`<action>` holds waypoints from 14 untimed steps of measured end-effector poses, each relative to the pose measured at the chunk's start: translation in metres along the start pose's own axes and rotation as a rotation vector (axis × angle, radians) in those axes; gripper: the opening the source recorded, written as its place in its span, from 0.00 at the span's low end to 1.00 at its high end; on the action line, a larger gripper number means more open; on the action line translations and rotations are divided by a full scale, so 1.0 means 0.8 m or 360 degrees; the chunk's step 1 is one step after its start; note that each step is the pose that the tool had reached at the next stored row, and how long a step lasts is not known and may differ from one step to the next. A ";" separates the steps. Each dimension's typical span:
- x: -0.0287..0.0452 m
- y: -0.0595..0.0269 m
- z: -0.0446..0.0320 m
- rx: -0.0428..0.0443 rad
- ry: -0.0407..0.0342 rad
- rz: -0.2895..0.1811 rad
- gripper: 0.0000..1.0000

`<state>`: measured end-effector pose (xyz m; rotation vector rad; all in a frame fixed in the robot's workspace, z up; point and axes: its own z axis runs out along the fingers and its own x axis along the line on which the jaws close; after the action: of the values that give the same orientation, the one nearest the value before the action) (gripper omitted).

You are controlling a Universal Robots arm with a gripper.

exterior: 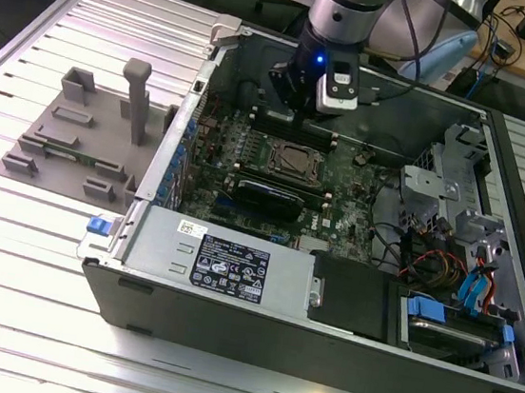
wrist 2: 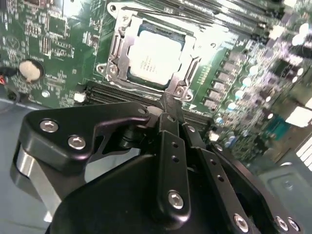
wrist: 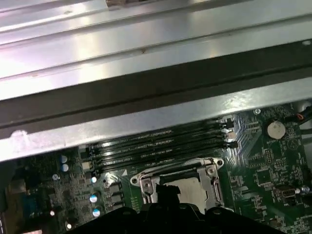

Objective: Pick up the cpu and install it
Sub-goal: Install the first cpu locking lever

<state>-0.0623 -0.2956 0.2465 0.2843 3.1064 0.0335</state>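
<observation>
**CPU already in socket, gripper hanging over the board**

- Going left to right in the exterior view: grey plastic fixture (exterior: 82, 141) with its upright post sits on the slatted table (exterior: 35, 255), well off to the side of the tool, outside the open PC case (exterior: 233, 279). Nothing on it that I can make out as a chip.
- Gripper (exterior: 296, 114) is inside the case, above the motherboard (exterior: 360, 185), just beyond the socket on the memory-slot side.
- The cpu (wrist 2: 155, 56) lies flat in the socket frame (wrist 2: 117, 48), silvery top up, directly ahead of the fingertips (wrist 2: 168, 105) in the second wrist view. Seated square in the frame, so placement looks done to me.
- Fingers are drawn together, tips pinched into a single point, nothing between them. They're apart from the chip, near the socket edge.
- First wrist view: same chip (wrist: 187, 187) sits just past the black tool body, memory slots (wrist: 151, 146) beyond it, then the case wall.
- Drive bays and cabling (exterior: 455, 268) are far to the exterior view's right, well clear of the tool.
</observation>
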 end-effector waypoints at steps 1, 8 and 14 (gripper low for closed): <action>0.0001 0.000 0.0001 -0.0001 0.0002 -0.0068 0.11; -0.0247 0.002 0.0017 -0.0003 0.0025 -0.0253 0.11; -0.0372 -0.032 0.0016 -0.0002 0.0034 -0.0253 0.11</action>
<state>-0.0377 -0.3261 0.2453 0.0370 3.1385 0.0357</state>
